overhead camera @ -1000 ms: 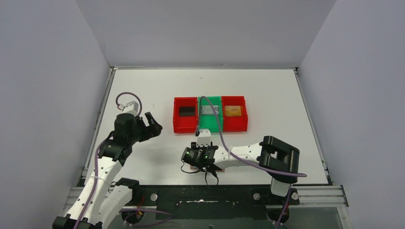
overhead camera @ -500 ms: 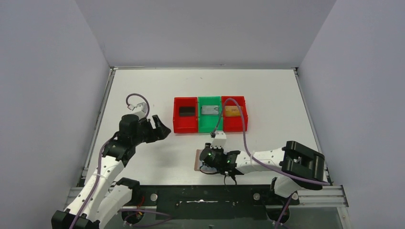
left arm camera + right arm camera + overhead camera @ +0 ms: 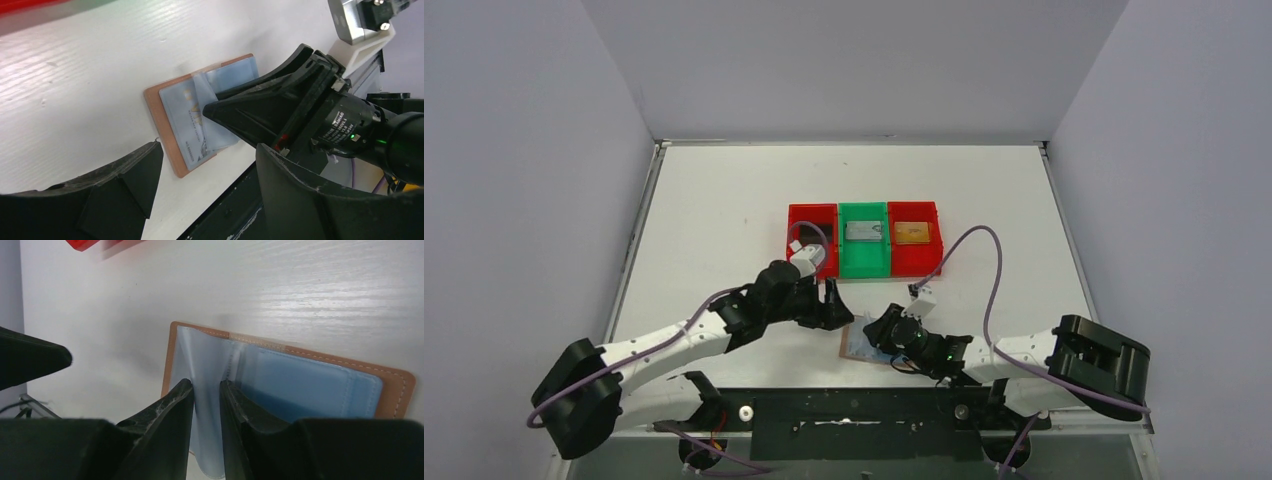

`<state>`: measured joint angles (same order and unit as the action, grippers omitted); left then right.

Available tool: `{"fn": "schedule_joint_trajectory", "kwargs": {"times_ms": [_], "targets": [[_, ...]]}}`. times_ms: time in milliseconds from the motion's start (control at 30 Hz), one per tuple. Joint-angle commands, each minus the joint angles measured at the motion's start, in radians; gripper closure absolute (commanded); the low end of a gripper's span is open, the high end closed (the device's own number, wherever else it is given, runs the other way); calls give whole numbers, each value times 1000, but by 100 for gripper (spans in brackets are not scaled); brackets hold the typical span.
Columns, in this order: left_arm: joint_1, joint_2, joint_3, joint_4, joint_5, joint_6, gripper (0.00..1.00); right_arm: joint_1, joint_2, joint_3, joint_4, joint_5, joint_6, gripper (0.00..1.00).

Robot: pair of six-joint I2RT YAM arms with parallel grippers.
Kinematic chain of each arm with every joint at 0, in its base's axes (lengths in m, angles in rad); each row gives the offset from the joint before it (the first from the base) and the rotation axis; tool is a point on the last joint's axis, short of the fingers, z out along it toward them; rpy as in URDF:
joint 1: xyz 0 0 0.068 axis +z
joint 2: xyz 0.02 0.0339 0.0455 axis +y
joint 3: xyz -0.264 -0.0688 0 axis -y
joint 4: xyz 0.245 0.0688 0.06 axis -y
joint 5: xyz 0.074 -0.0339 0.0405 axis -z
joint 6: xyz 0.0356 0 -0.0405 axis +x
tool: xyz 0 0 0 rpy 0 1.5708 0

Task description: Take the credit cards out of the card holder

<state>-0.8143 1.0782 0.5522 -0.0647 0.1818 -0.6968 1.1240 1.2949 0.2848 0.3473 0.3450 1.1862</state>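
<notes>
Right now the card holder (image 3: 856,347) lies spread open, inside up, on the white counter (image 3: 724,200) at the lower middle of the overhead view, near the counter's bottom edge. Its tan leather rim frames pale blue pockets. From my left wrist it sits mid-frame, and small print shows through the pocket at that view's lower left; I cannot tell if that is a card.

My right tool (image 3: 206,390) is closed almost to touching, and a clear plastic leaf (image 3: 205,405) of the card holder stands pinched between its fingers (image 3: 175,410), lifted off the pale blue pocket beneath. In the overhead view it sits at the holder's right side.

My left tool (image 3: 210,149) is spread wide and grips nothing. It hangs above the counter just beside the holder's upper left edge in the overhead view, with the holder seen between its two fingers from the wrist.

Above the holder in the overhead view, three bins stand touching in a row. The green bin (image 3: 864,268) in the middle has a silver-grey card (image 3: 864,232) in it, and the red bin (image 3: 916,262) at its right has a gold-orange card (image 3: 911,232).
</notes>
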Motion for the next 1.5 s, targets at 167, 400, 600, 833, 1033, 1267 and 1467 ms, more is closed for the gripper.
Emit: {"fn": "schedule_joint_trajectory", "kwargs": {"times_ms": [167, 400, 600, 833, 1033, 1267, 1467], "targets": [[-101, 216, 29, 322, -35, -107, 35, -27, -92, -106, 177, 25, 84, 71], [-137, 324, 48, 367, -42, -145, 55, -35, -133, -134, 143, 43, 118, 70], [-144, 392, 39, 427, -54, -202, 69, -38, -145, -148, 129, 50, 141, 71], [-160, 469, 96, 311, -156, -226, 75, -39, -170, -156, 120, 52, 142, 70], [-179, 508, 142, 251, -200, -221, 76, -39, -203, -164, 113, 55, 137, 69], [-196, 537, 172, 226, -194, -201, 76, -40, -303, -150, 34, 60, 107, 62], [-217, 574, 222, 218, -147, -159, 76, -41, -445, -143, -118, 104, 108, 54]]}}
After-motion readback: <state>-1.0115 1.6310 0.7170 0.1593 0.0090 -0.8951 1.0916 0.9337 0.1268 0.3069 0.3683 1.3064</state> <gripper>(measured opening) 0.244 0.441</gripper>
